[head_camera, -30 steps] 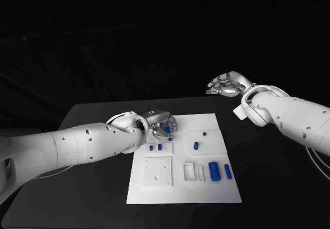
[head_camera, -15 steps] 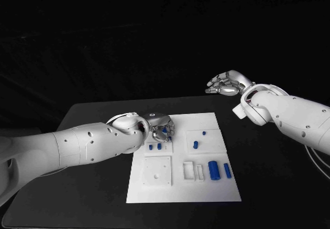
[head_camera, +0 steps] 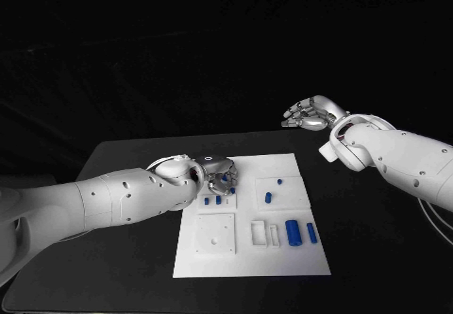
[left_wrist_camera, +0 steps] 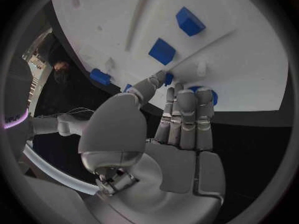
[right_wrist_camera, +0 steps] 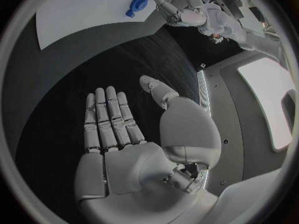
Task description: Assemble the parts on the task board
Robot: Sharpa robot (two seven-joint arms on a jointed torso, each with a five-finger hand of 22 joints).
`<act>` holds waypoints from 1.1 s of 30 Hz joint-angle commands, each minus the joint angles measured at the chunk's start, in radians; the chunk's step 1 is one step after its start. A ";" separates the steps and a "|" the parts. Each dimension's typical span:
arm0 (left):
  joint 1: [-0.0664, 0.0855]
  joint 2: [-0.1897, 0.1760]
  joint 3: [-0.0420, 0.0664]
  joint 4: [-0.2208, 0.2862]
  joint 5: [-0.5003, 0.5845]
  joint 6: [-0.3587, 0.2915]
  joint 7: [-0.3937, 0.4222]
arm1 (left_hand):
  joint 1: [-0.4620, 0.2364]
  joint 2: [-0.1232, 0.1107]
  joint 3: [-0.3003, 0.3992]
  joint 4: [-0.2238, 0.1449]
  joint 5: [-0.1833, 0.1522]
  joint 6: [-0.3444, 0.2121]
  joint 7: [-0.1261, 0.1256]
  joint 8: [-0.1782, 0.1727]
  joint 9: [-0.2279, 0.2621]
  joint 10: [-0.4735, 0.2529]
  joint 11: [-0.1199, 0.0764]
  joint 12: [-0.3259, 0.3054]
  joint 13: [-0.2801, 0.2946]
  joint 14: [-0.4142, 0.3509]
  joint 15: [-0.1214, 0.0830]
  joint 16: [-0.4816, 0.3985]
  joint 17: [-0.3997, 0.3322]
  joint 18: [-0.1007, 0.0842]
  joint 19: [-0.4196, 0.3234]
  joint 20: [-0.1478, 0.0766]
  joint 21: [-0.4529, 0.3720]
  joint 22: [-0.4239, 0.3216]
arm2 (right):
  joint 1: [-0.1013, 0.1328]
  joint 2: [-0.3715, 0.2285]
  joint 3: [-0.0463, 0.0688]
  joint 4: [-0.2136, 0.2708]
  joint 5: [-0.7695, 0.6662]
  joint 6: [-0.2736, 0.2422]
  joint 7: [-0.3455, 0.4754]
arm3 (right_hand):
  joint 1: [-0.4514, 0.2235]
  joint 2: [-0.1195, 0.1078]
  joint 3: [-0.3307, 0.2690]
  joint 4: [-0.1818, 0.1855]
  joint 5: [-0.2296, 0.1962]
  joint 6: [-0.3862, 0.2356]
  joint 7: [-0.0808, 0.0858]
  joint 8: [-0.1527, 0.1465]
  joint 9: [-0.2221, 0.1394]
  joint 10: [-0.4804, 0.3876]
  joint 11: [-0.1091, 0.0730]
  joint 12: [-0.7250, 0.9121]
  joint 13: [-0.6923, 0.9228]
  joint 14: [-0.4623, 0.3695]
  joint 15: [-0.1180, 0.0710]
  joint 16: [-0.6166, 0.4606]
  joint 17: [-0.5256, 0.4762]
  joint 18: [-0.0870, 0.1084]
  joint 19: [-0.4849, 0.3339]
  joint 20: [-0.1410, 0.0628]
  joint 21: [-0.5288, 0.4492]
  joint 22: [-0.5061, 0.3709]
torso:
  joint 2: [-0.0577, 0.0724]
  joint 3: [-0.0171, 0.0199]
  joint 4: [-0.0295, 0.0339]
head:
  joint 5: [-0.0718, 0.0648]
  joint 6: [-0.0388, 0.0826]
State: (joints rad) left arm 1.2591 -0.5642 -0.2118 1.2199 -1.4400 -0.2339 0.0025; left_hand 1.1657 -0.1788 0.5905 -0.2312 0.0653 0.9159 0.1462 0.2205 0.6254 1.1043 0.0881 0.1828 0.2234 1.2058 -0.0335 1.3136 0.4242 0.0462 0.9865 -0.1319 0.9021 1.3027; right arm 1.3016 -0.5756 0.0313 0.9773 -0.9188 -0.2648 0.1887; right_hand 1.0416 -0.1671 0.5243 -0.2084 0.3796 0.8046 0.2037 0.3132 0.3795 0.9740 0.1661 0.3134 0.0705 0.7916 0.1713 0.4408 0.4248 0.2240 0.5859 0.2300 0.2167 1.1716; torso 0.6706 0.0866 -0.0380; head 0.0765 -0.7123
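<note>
Robot arms reach in from both sides over a black table (head_camera: 123,157) with a white task board (head_camera: 247,261) lying at its middle.

At about nine o'clock from the board's centre, the left arm stretches in, and the left hand (head_camera: 219,175) hangs low over the board's far left corner, around eleven o'clock. Its fingers (left_wrist_camera: 187,115) are bent and close together, with the thumb bent toward them; their tips are right by a small blue part (left_wrist_camera: 204,93) at the board's edge, but whether they grip it cannot be told.

Just beside that hand, two small blue parts (head_camera: 213,201) stand on the board. Toward the board's middle, at about one o'clock, lie another short blue part (head_camera: 269,197) and a tiny one (head_camera: 279,181). At about four o'clock, two longer blue cylinders (head_camera: 300,232) lie side by side.

At two o'clock, well apart from the board and raised above the table's far edge, the right hand (head_camera: 309,114) holds nothing; its fingers (right_wrist_camera: 107,119) are extended and relaxed.
</note>
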 commanded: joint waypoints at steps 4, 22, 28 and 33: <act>-0.001 0.003 0.001 0.004 -0.004 0.008 -0.001 | 0.003 0.020 -0.001 0.007 0.007 -0.009 -0.002 -0.005 -0.004 0.006 0.000 -0.008 -0.002 0.004 0.007 -0.002 0.003 0.079 -0.001 0.006 0.005 0.003 | 0.000 0.000 0.000 0.004 0.000 0.012 0.011 | -0.005 0.003 -0.007 -0.002 0.005 -0.007 0.002 0.002 -0.001 0.008 -0.001 -0.007 -0.002 0.000 0.004 0.003 -0.001 -0.013 0.008 0.002 -0.007 0.002 | -0.001 0.0003 0.0004 | 0.000 -0.001; -0.019 0.025 0.001 -0.022 -0.005 0.052 -0.007 | 0.016 0.106 0.010 0.001 0.093 0.032 -0.010 0.012 -0.014 0.069 -0.014 -0.017 0.000 0.007 -0.007 0.009 0.017 0.075 -0.007 -0.002 0.012 0.016 | 0.000 0.000 0.000 0.008 0.000 0.013 0.011 | -0.005 0.004 -0.007 -0.002 0.005 -0.007 0.002 0.002 -0.001 0.009 -0.001 -0.007 -0.001 0.000 0.004 0.003 -0.002 -0.013 0.008 0.003 -0.008 0.002 | 0.000 0.0004 0.0001 | -0.002 -0.003; -0.021 0.027 0.001 -0.025 -0.005 0.057 -0.017 | 0.025 0.124 0.061 0.020 0.029 0.037 -0.010 0.013 -0.022 0.078 -0.015 -0.029 -0.003 0.008 -0.007 0.008 0.019 0.071 -0.007 -0.004 0.010 0.016 | 0.000 0.001 0.000 0.008 0.000 0.013 0.011 | -0.005 0.004 -0.007 -0.002 0.005 -0.007 0.002 0.002 -0.001 0.009 -0.001 -0.007 -0.001 0.000 0.004 0.004 -0.002 -0.013 0.008 0.003 -0.008 0.002 | 0.000 0.0001 -0.0003 | -0.003 -0.005; -0.021 0.023 0.001 -0.029 -0.005 0.064 -0.024 | 0.026 0.122 0.070 0.022 0.028 0.036 -0.010 0.012 -0.024 0.078 -0.015 -0.033 -0.004 0.009 -0.007 0.008 0.020 0.071 -0.006 -0.005 0.011 0.017 | 0.000 0.000 0.000 0.008 0.000 0.013 0.011 | -0.005 0.004 -0.007 -0.002 0.005 -0.007 0.002 0.002 -0.001 0.009 -0.001 -0.007 -0.001 0.000 0.004 0.004 -0.003 -0.013 0.008 0.003 -0.008 0.003 | -0.001 0.0009 0.0002 | -0.005 -0.007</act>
State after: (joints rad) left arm 1.2480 -0.5410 -0.2045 1.1962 -1.4399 -0.2088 0.0011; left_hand 1.1856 -0.0617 0.6538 -0.2089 0.0957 0.9449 0.1355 0.2296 0.6028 1.1776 0.0748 0.1549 0.2187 1.2113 -0.0358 1.3173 0.4430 0.0458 0.9807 -0.1340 0.9099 1.3079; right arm 1.3015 -0.5756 0.0313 0.9837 -0.9184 -0.2640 0.1889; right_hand 1.0416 -0.1671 0.5218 -0.2109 0.3796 0.8046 0.2037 0.3132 0.3797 0.9740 0.1661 0.3095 0.0706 0.7916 0.1712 0.4407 0.4230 0.2241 0.5897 0.2337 0.2126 1.1734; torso 0.6702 0.0870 -0.0380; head 0.0727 -0.7181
